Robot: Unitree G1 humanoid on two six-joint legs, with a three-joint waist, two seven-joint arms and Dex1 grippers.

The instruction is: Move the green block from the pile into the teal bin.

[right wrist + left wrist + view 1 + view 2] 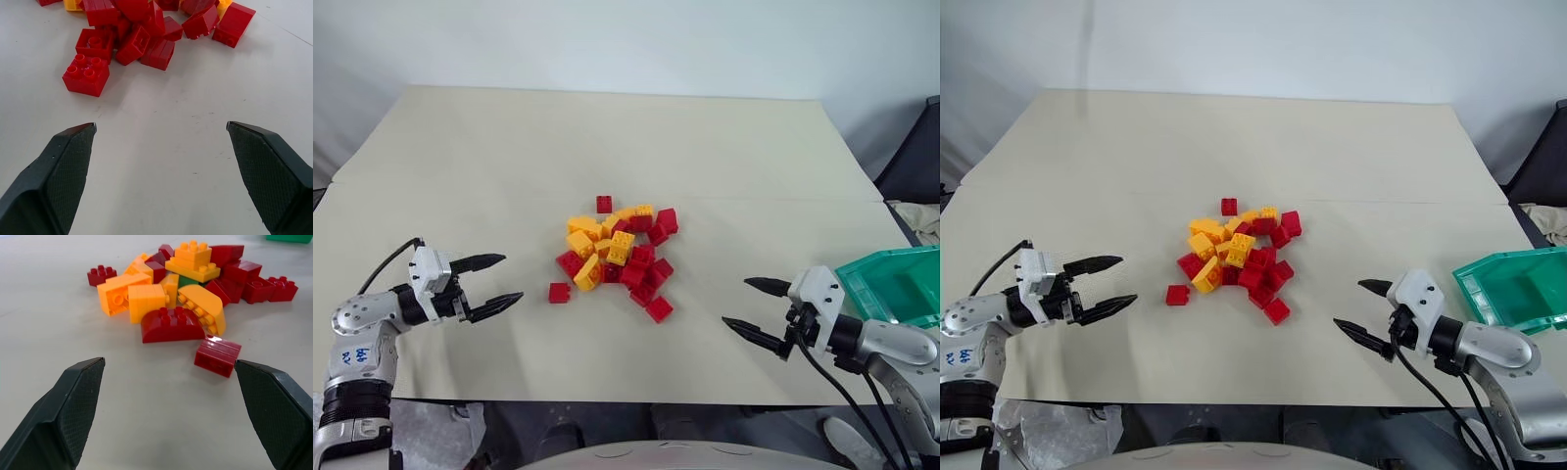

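Bright, even light, soft shadows beneath the pile; wrist views blur close up.

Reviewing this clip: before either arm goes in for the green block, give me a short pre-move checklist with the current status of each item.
1. Left gripper open and empty: ok.
2. Right gripper open and empty: ok.
3. Green block located: ok, but just a sliver shows in the left wrist view, buried between orange-yellow and red bricks.
4. Clear grasp access to the green block: not ok; an orange-yellow brick sits on it and neighbours crowd it within the pile.
5. Teal bin in place on the robot's right: ok; its inside is partly out of frame.
6. Open table between both grippers and the pile: ok.
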